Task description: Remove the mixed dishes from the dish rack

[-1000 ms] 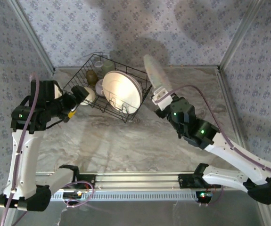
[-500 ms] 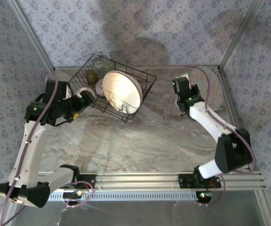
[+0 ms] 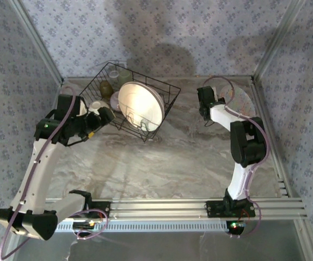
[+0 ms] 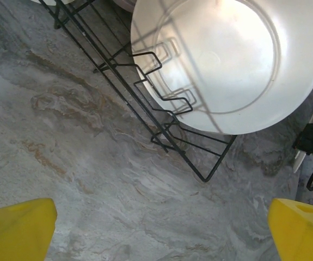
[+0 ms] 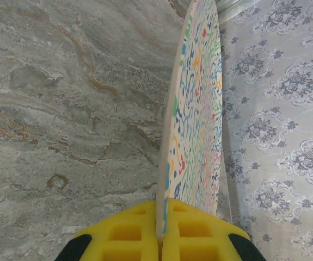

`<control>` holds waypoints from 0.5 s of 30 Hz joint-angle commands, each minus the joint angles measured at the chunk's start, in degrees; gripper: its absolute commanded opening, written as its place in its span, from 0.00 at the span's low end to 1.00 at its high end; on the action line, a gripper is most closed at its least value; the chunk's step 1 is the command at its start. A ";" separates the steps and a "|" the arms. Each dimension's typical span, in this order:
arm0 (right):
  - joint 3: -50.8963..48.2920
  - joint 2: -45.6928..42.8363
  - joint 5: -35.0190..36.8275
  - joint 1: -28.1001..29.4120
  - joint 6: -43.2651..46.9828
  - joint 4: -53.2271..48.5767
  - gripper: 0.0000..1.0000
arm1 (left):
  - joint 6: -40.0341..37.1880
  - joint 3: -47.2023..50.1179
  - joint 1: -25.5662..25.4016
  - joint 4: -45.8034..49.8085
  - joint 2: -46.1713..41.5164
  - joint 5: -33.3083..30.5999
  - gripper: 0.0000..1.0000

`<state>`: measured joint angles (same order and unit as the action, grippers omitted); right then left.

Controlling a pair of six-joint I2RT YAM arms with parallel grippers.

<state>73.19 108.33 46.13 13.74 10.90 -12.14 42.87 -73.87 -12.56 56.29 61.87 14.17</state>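
Observation:
The black wire dish rack (image 3: pixel 166 93) stands skewed at the back left of the table. In it, large white-backed plates (image 3: pixel 141 106) stand on edge, with an olive-brown cup (image 3: pixel 106 87) and small pale bowls (image 3: pixel 114 99) beside them. My left gripper (image 3: pixel 106 115) hovers by the rack's near-left side, open and holding nothing. In the left wrist view its yellow fingertips (image 4: pixel 16 229) stand wide apart over bare table, below the rack (image 4: pixel 170 128) and a white plate back (image 4: pixel 232 60). My right gripper (image 5: pixel 160 231) is shut on the rim of a plate with colourful squiggles (image 5: pixel 197 109), held low at the far right (image 3: pixel 237 102).
The marble-patterned table (image 3: pixel 161 163) lies between the two arms. Patterned walls and metal corner posts (image 3: pixel 270 43) close in the back and sides. The held plate is close to the right wall (image 5: pixel 276 109). A rail (image 3: pixel 156 207) runs along the near edge.
My right arm has swung the squiggle plate from beside the rack out to the far right and turned it flatter. My left gripper has edged right, closer to the rack.

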 commanded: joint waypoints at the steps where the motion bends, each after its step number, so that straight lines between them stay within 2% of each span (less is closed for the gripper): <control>1: 6.81 6.64 1.03 -0.78 -0.26 2.15 0.00 | -3.08 4.04 -0.96 -10.67 -2.52 9.93 0.99; 6: 10.03 10.37 -0.40 -0.70 0.04 0.95 0.00 | -1.83 6.53 -0.98 -17.17 -2.64 15.11 0.99; 15: 15.23 16.55 -2.52 -0.31 0.20 -3.39 0.00 | -1.74 7.00 -0.98 -18.93 -1.36 14.83 0.99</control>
<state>86.08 122.37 47.40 13.41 12.99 -13.41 41.80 -67.33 -13.30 39.70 60.16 27.70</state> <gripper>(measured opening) 0.062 0.993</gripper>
